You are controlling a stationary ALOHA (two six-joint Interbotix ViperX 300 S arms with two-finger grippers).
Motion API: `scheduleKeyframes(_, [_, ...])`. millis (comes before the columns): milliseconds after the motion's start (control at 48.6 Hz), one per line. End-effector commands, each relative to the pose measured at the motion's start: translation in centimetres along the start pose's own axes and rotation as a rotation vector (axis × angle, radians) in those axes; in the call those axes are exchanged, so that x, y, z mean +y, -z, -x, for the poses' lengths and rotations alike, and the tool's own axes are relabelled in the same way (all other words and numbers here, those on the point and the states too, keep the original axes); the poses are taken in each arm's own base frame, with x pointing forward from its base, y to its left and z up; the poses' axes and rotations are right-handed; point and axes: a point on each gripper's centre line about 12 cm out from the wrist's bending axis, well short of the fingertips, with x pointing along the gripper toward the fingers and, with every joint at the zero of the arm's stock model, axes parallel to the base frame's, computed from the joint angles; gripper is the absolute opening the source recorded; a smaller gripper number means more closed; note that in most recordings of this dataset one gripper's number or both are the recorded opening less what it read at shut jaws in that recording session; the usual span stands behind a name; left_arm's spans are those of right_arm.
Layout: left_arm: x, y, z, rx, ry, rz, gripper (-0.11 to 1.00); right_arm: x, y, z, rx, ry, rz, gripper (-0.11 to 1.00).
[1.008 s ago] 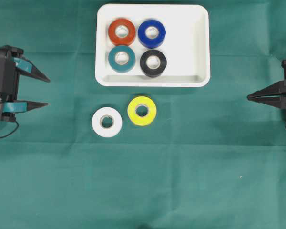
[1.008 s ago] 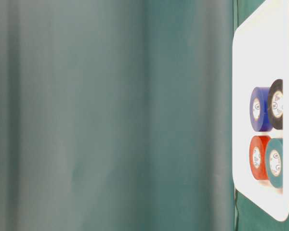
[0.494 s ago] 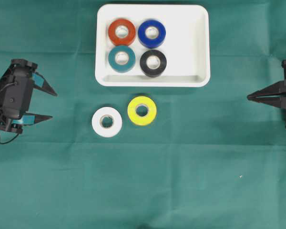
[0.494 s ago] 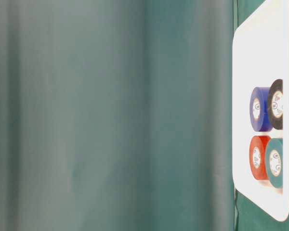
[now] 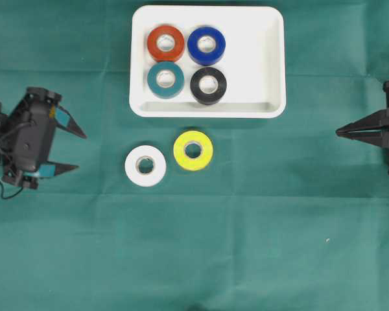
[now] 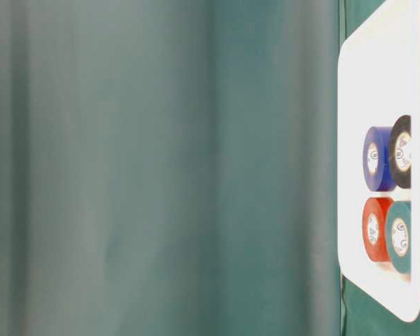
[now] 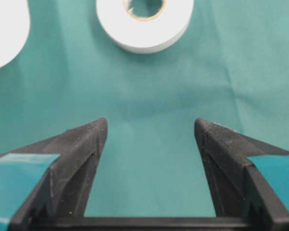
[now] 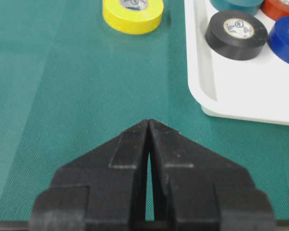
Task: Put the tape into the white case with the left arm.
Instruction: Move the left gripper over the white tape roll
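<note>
Clearly, the left tool (image 5: 78, 152) stood apart and empty; approaching the white roll (image 5: 145, 166) off-centre could nudge it away from the case (image 5: 272, 58).

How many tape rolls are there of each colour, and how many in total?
Red tape roll: 1
Blue tape roll: 1
Teal tape roll: 1
Black tape roll: 1
White tape roll: 1
Yellow tape roll: 1
Total: 6

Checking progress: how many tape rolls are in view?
6. In the white case: red roll, blue roll, teal roll, black roll. On the cloth below it: white roll, yellow roll.
</note>
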Motion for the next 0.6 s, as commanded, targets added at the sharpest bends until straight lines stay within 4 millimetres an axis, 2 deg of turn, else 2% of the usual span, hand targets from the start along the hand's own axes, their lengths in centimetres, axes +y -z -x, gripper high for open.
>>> scheduleKeyframes(0, [-0.3, -1.6, -0.5, -0.028, 0.011, -0.014, 0.72, 0.0, -0.5, -0.1, -0.015, -0.001, -0.002, -0.09])
scheduleKeyframes(370, [-1.9, -5.3, -4.7, 0.03, 0.069, -0.074, 0.73, 0.0, -0.5, -0.1, -0.014, -0.001, -0.002, -0.09])
scheduleKeyframes(576, [-2.2, -6.8, -7.0, 0.058, 0.08, -0.081, 0.73, 0.0, -0.5, -0.1, -0.015, 0.001, -0.002, -0.09])
